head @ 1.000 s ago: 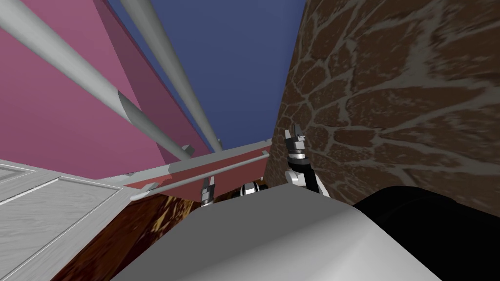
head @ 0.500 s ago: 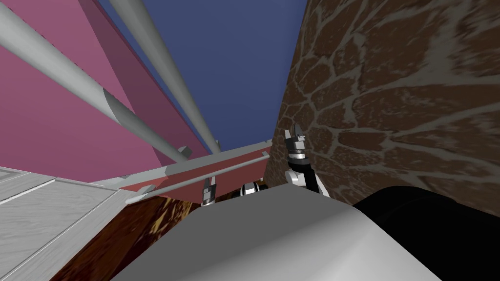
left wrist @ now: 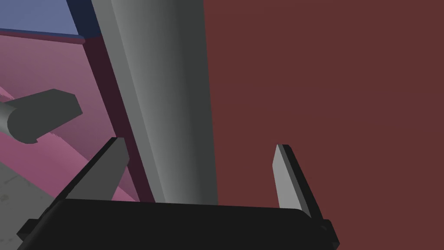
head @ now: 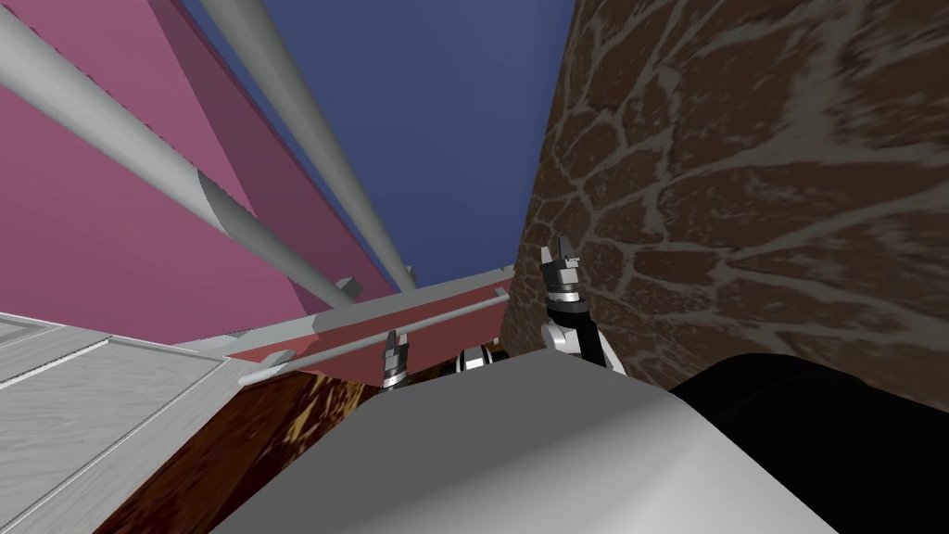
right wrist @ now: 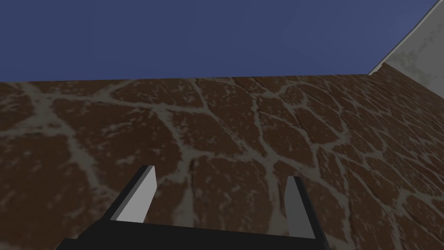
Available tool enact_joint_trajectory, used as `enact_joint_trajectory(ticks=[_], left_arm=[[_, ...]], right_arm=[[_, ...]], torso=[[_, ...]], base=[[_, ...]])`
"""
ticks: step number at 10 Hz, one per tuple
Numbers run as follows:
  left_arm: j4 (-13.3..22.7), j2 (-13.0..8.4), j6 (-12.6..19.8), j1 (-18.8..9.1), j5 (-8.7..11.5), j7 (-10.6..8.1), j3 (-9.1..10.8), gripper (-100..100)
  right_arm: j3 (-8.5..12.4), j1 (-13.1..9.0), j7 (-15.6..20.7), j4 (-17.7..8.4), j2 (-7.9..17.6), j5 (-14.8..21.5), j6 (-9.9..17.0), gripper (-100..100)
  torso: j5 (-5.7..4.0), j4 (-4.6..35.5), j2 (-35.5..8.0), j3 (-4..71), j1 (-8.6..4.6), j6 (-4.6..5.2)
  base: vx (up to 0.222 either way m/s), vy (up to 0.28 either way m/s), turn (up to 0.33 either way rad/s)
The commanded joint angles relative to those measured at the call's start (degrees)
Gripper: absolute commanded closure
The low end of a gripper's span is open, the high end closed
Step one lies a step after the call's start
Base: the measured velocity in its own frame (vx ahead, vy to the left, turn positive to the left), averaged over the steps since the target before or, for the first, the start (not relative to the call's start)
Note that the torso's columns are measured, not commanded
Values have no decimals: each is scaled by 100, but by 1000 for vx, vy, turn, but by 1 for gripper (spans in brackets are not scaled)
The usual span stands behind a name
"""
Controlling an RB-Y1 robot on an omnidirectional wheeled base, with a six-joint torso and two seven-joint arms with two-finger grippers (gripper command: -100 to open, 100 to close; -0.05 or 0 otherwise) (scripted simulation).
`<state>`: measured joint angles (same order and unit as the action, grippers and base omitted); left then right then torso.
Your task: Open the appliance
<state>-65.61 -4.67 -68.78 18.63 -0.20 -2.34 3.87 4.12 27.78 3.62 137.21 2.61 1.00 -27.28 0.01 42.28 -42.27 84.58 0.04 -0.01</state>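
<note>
The appliance has a pink door and a blue door, each with one long grey bar handle [head: 306, 120], and below them a dark red drawer front [head: 417, 324] crossed by a thin grey bar handle [head: 371, 340]. My left gripper [head: 396, 345] is up at that thin bar. In the left wrist view it is open [left wrist: 197, 173], and the grey bar [left wrist: 169, 108] runs between its fingers [left wrist: 104, 169], nearer one of them, against the dark red panel [left wrist: 325, 87]. My right gripper [head: 558, 255] is raised beside the stone wall, and its wrist view shows it open [right wrist: 217, 199] with nothing between its fingers.
A brown stone-patterned wall [head: 741, 185] stands close on the right. A white panelled door [head: 83, 399] lies at the left, with brown patterned floor [head: 241, 436] below it. The appliance's blue door [head: 445, 111] shows beyond. A black area [head: 816, 417] sits at the lower right.
My left gripper has risen slightly, up to the drawer's thin bar. The head view has shifted a little. The right arm has stayed put.
</note>
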Motion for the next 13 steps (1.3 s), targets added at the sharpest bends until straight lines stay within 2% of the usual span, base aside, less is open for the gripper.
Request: enact_joint_trajectory(ticks=[1,2,3,5,6,7,13], left_arm=[[130,66,-247,118,-30,42,-40,100],[179,82,-316,138,-37,54,-49,100],[325,130,-523,200,-57,88,-74,100],[224,116,-549,148,-46,74,-62,100],[105,62,-359,111,-41,34,-53,100],[105,62,-359,111,-41,34,-53,100],[-118,-48,110,75,-30,-59,-34,100]], right_arm=[[0,0,0,0,0,0,0,0],[0,0,0,0,0,0,0,0],[0,0,0,0,0,0,0,0],[0,0,0,0,0,0,0,0],[0,0,0,0,0,0,0,0],[0,-1,0,0,0,0,0,0],[0,-1,0,0,0,0,0,0]], torso=[[8,-8,6,-1,9,2],[33,-35,31,6,28,5],[37,-42,45,14,31,6],[45,-51,55,15,41,2],[36,-42,49,16,36,1],[28,-29,6,-5,17,-2],[17,-23,25,10,13,1]], base=[[9,34,-4],[2,24,-5],[8,28,-21],[3,10,2],[-107,-35,24],[-119,-40,22],[-92,-29,15]])
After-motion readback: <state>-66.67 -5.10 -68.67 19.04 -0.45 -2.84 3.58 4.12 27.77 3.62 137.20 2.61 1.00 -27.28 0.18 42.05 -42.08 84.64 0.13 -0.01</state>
